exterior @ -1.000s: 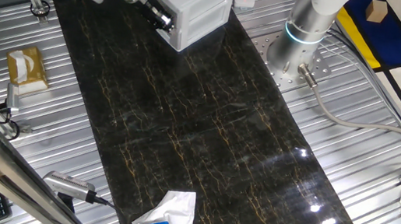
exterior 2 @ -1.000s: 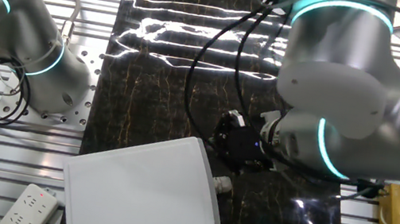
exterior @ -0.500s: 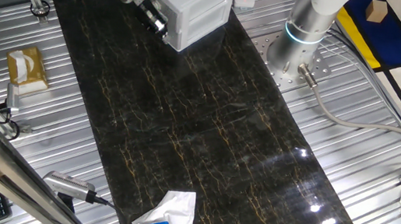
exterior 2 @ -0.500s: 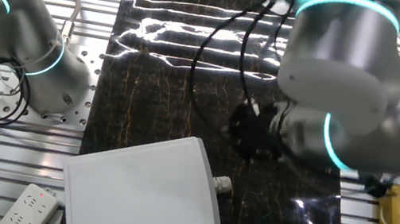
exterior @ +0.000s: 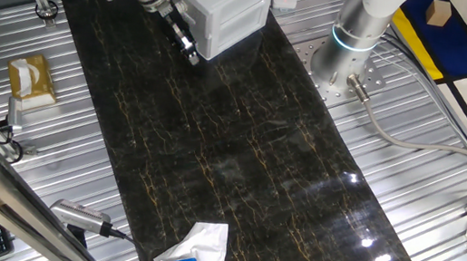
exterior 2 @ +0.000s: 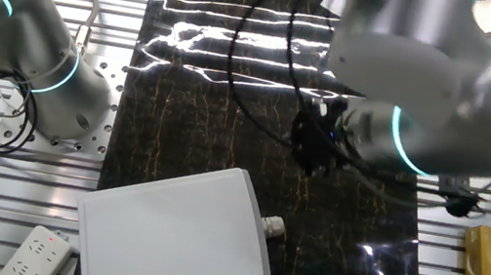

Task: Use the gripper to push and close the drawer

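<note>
The white cabinet stands at the far end of the dark mat. In the other fixed view I see its flat top from above. The drawer front with its small knob sits flush under the top's edge, so the drawer looks pushed in. My small black gripper hangs just off the cabinet's front corner, apart from it. In the other fixed view the gripper is blurred, well clear of the knob. Its fingers look closed together and hold nothing.
An upright silver arm base stands right of the cabinet. A crumpled white-and-blue wrapper lies at the mat's near end. A tan tissue box sits on the left rails. A white power strip lies beside the cabinet.
The gripper has drawn back from the drawer face, away from the knob and toward the open mat. The cabinet has not moved.
</note>
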You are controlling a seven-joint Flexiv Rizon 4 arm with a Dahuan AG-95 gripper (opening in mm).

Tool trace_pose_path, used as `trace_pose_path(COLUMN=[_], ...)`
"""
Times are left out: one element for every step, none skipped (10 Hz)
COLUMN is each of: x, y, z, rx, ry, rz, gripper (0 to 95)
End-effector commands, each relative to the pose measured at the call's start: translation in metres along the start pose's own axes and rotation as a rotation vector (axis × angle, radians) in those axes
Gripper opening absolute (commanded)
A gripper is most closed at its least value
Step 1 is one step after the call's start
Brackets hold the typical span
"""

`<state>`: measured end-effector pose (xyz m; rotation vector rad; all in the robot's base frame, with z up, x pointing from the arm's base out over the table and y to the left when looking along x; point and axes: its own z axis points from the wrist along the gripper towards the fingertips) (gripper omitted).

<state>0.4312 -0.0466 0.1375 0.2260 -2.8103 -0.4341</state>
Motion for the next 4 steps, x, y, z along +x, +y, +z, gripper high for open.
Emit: trace_pose_path(x=[-0.001,-0.003,-0.005,-0.006], y=[0.021,0.029,0.037,0.039], z=[0.008,0.01,0.011,0.011], rx=[0.004,0.003,0.003,0.003], ry=[-0.052,-0.056,-0.058,-0.058], rz=[0.03,0.039,0.05,0.054], gripper=[0.0,0.0,0.0,0.0])
